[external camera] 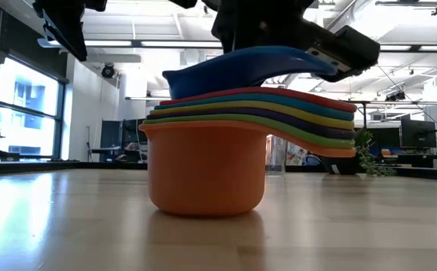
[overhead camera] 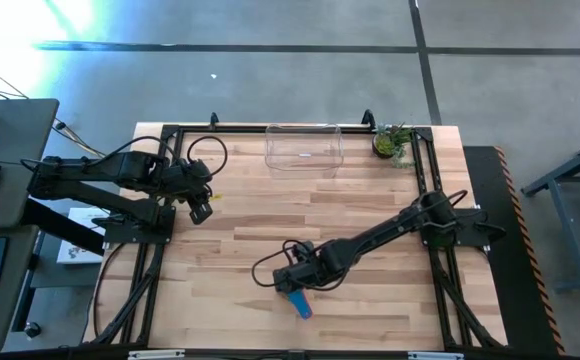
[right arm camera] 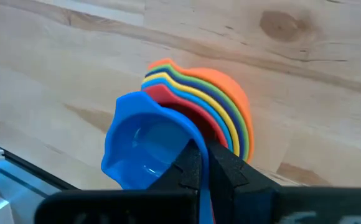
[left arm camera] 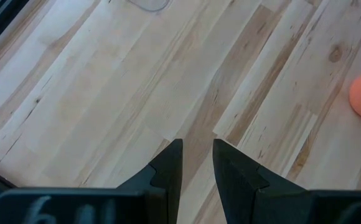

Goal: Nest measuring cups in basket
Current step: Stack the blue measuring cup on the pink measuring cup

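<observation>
Near the worktop's (overhead camera: 370, 290) front edge, the right pincer (right arm camera: 201, 163) is clamped on the blue cup (right arm camera: 144, 148) atop the nested measuring cups (external camera: 226, 150). Seat it level, then release. The basket (overhead camera: 304, 148) stands well apart; the left pincer (left arm camera: 197, 163) waits, slightly apart.

Open-plan lab (monitors (external camera: 417, 134), ceiling strip lights (external camera: 166, 44), concrete floor (overhead camera: 270, 80)).
</observation>
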Robot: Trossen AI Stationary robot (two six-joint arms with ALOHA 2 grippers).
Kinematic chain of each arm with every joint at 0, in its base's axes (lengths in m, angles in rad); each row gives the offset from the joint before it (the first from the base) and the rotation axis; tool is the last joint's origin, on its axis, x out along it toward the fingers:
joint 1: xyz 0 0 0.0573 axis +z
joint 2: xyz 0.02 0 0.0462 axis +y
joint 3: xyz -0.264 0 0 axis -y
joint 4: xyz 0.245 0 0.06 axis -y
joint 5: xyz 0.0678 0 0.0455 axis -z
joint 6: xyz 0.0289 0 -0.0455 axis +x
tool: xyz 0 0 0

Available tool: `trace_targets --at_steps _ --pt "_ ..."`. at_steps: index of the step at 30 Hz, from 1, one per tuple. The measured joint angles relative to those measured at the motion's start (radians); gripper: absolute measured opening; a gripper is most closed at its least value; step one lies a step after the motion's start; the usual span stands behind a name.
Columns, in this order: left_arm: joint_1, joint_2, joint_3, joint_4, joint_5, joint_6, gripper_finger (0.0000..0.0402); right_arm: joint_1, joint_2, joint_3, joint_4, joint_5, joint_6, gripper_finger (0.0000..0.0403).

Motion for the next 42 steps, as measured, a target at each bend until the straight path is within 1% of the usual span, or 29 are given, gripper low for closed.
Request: trace_targets --at_steps 11,14,17,23,27,32,42 --pt "0.0 0.0 0.0 0.0 0.0 0.001 0.0078 0.001 0.0 0.0 0.001 -0.005 0.004 0.0" --pt "0.0 0.0 0.0 0.0 0.0 0.025 0.0078 0.001 0.0 -0.001 0.001 -0.004 -0.002 0.0001" --pt "0.0 0.0 0.0 0.0 0.0 0.035 0.0078 0.001 0.0 -0.001 0.001 -0.002 -0.003 0.0013" --pt "0.0 0.0 0.0 0.0 0.0 0.035 0.0078 0.001 0.0 -0.001 0.002 -0.001 -0.003 0.0049" --pt "0.0 0.0 0.0 0.0 0.0 0.035 0.0078 0.001 0.0 -0.001 0.002 -0.001 -0.003 0.0062" --pt "0.0 0.0 0.0 0.0 0.0 0.035 0.0078 0.001 0.0 -0.001 0.001 0.025 -0.003 0.0063" --pt "0.0 0.0 0.0 0.0 0.0 0.034 0.0078 0.001 -0.002 -0.001 0.001 -0.01 -0.003 0.0064"
